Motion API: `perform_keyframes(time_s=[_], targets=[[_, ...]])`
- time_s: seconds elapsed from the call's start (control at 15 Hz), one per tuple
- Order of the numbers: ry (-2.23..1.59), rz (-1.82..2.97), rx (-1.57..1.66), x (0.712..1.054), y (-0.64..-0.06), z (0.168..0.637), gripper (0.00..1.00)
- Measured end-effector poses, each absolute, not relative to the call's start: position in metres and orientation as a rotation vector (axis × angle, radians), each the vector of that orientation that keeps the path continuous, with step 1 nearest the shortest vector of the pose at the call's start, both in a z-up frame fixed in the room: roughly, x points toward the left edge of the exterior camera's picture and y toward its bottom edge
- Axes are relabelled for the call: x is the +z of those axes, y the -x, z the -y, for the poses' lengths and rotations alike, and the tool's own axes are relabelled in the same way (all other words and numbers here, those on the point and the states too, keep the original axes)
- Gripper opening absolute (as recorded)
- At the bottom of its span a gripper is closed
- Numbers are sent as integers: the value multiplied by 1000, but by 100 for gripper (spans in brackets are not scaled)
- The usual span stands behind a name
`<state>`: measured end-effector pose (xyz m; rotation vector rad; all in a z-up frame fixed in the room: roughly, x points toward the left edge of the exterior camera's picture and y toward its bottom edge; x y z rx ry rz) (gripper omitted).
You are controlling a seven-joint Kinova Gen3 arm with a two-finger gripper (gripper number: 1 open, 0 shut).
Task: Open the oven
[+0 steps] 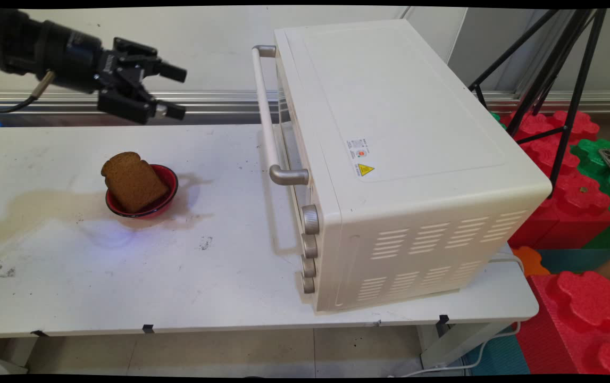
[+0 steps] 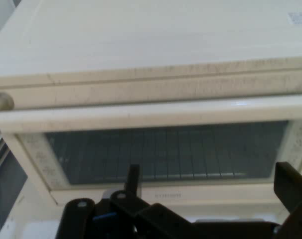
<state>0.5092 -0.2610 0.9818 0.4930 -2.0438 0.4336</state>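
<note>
Now hovering wide and empty, pincer facing oven handle; could clip the bar and jolt the door.

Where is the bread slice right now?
In the main view the bread slice leans in a red bowl on the white table's left half, left of the closed toaster oven and below the raised gripper.

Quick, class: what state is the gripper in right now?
Gripper: open, holding nothing, raised and facing the oven door handle.
</note>
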Motion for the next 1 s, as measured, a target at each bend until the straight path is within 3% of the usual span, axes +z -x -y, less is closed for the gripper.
perform_keyframes(time_s=[1.0], targets=[[-452, 1994, 473, 975, -454, 322, 100]])
